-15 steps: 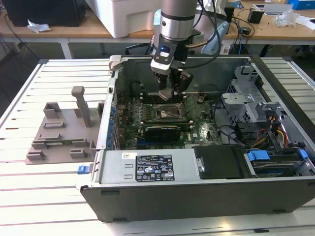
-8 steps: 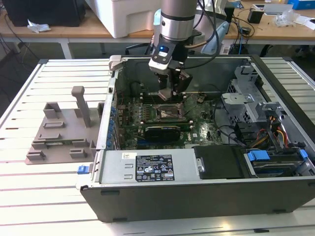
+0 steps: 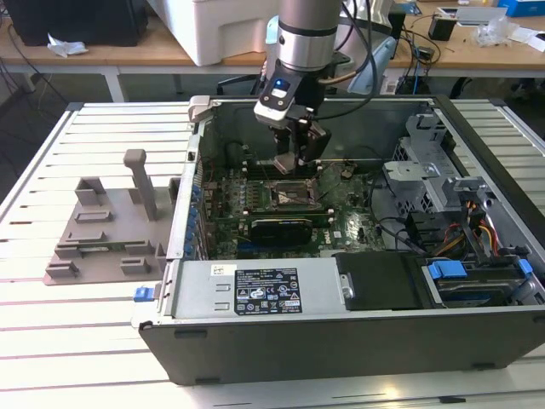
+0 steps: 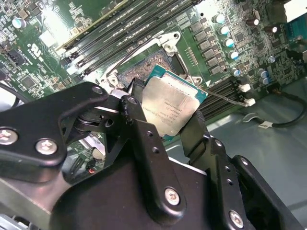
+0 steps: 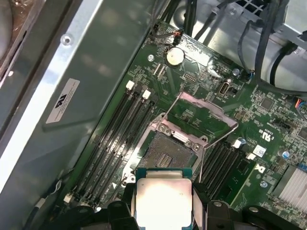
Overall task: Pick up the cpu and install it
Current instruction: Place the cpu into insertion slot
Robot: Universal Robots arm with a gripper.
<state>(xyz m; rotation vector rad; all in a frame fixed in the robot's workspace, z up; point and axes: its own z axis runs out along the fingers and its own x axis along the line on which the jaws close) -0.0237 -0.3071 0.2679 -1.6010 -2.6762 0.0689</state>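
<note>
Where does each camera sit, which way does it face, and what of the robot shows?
Exterior view: off the arm, raised, looking down into the open computer case; the arm and gripper show above the socket.
First wrist view: on the wrist, facing down at the open socket; the gripper shows, shut on the cpu.
Second wrist view: on the wrist, looking along the black fingers at the cpu.
Both wrist views share the cpu and socket.
</note>
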